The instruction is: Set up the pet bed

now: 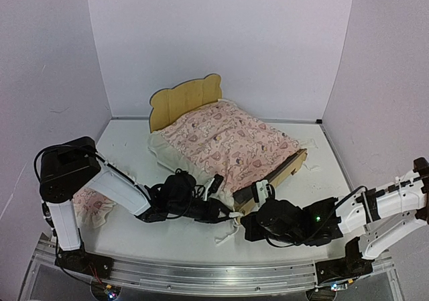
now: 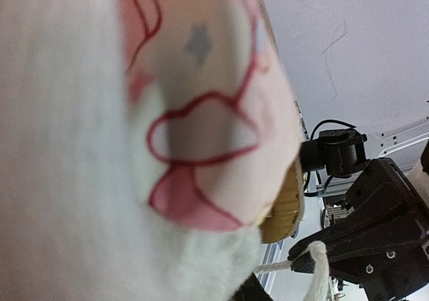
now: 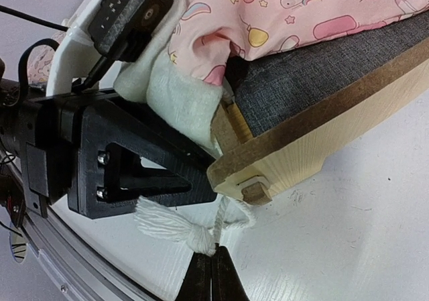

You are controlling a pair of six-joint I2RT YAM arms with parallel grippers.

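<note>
**A:** Obs.: the pet bed (image 1: 289, 165) stands in the middle of the table (image 1: 134, 140), headboard (image 1: 184, 101) toward the back wall. Its near foot corner lies between the two arms. A pink blanket (image 1: 231, 140) is draped over it, and the grey mattress pad (image 3: 322, 73) shows under the blanket's edge.

**B:** Grippers?

**A:** The right gripper (image 3: 212, 274) has its fingers pressed together on the knot of a white tassel (image 3: 175, 226), just below that corner. The left gripper (image 3: 191, 170) is against the blanket's white ruffle at the same corner. Its own wrist view is mostly cloth, so I cannot tell whether it is pinching or parted.

**B:** Handling estimate for the frame?

**A:** Thin plywood, judged light and stiff. It would likely slide if the cloth is tugged (nothing visible anchors it). The slotted corner joints look like the weak spot. Best hold is probably the side rail (image 3: 335, 140), fingers across its thickness, not the wavy top of the headboard. The pad looks soft and flat, with a coarse weave that should not slip much.

**B:** Pillow?

**A:** The pillow (image 1: 90, 204) lies off the bed, under the left arm and well apart from the frame.
</note>
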